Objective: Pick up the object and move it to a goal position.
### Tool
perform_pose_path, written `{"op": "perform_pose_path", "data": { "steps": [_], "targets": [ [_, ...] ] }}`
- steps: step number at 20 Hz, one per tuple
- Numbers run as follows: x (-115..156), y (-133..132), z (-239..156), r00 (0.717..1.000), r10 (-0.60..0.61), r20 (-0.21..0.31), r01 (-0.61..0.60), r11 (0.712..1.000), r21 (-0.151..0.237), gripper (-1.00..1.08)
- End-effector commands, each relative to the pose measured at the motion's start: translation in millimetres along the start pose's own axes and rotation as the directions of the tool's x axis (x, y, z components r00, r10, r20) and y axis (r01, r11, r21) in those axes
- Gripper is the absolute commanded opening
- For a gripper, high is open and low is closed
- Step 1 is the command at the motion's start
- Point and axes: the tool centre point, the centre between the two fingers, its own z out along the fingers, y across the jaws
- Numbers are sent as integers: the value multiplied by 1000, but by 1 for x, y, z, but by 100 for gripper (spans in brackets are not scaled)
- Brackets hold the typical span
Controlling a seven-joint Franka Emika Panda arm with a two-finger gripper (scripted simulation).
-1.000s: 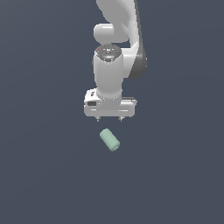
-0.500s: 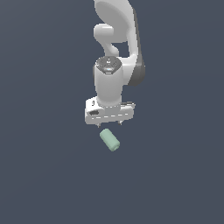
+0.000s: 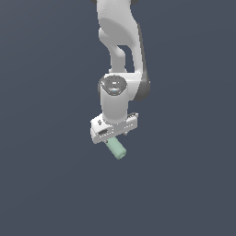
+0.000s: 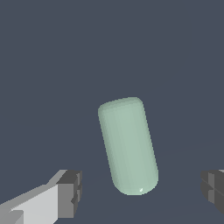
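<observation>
The object is a small pale mint-green cylinder (image 3: 116, 149) lying on its side on the dark grey floor. In the exterior view the white gripper (image 3: 114, 136) hangs right over it and covers its upper end. In the wrist view the cylinder (image 4: 128, 144) lies between the two dark-padded fingers (image 4: 70, 194), which stand wide apart on either side of its near end without touching it. The gripper (image 4: 142, 192) is open and empty.
A plain dark grey surface (image 3: 184, 184) fills the scene in both views. The white arm (image 3: 120, 55) rises above the gripper in the exterior view. No other objects show.
The gripper has come down and toward the cylinder; it now covers the cylinder's upper end. The hand has also turned slightly. The cylinder has not moved.
</observation>
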Motion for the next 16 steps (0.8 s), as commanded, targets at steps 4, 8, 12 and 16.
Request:
{"op": "perform_pose_path", "data": {
  "steps": [4,8,12,16],
  "targets": [
    [3,1,18,993,-117,5,117,993,7,100],
    [4,2,27,985,-172,6,172,985,11,100],
    [5,2,32,979,-205,7,204,979,14,100],
    [5,2,34,977,-215,7,215,976,15,100]
  ]
}}
